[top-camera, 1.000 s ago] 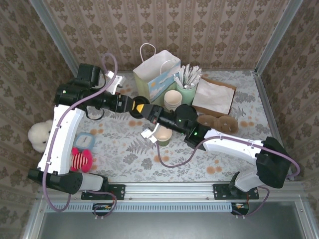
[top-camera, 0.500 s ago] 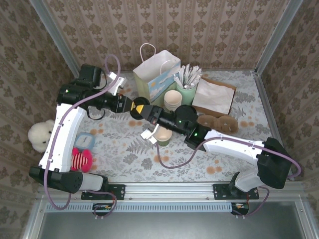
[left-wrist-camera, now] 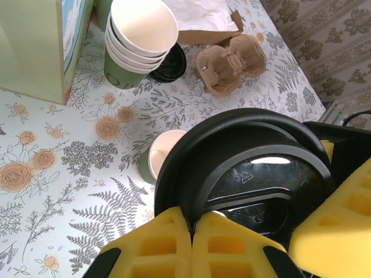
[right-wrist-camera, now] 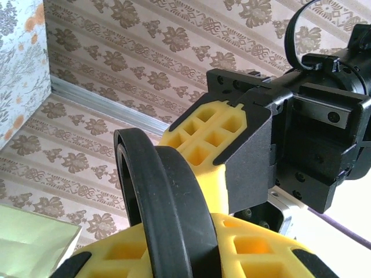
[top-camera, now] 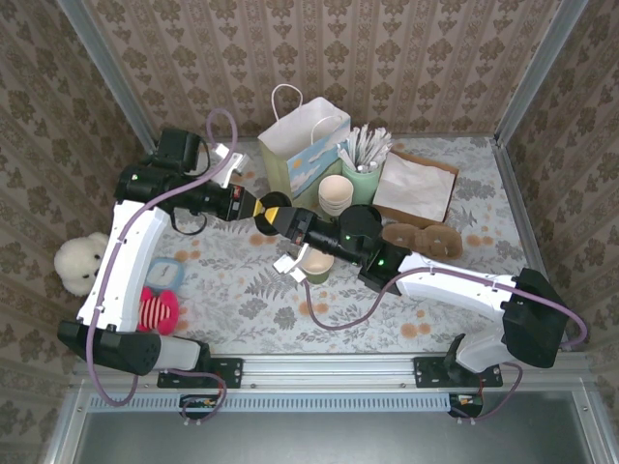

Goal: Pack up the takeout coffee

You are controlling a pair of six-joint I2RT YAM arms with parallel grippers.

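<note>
Lidding stage; packing not yet begun. At table centre the cup point(top-camera: 314, 263) stands upright and uncovered, its pale inside showing, and neither arm touches it. Toward 11 o'clock of it the lid point(left-wrist-camera: 243, 168) is held in the air, tilted on edge, between both arms. The left gripper point(left-wrist-camera: 191, 226) reaches in from 9 o'clock with its yellow fingers pinched together on the rim. The right gripper point(right-wrist-camera: 179, 249) reaches in from 4 o'clock and is clamped on the opposite side. Farther off, at 12 o'clock of the cup, stands the stack point(top-camera: 336, 193) of lidless cups, with the white bag point(top-camera: 302, 145) upright behind it. Judged remaining: settle the lid in one gripper, press it onto the cup, then carry the capped cup to the bag, the likely container.
</note>
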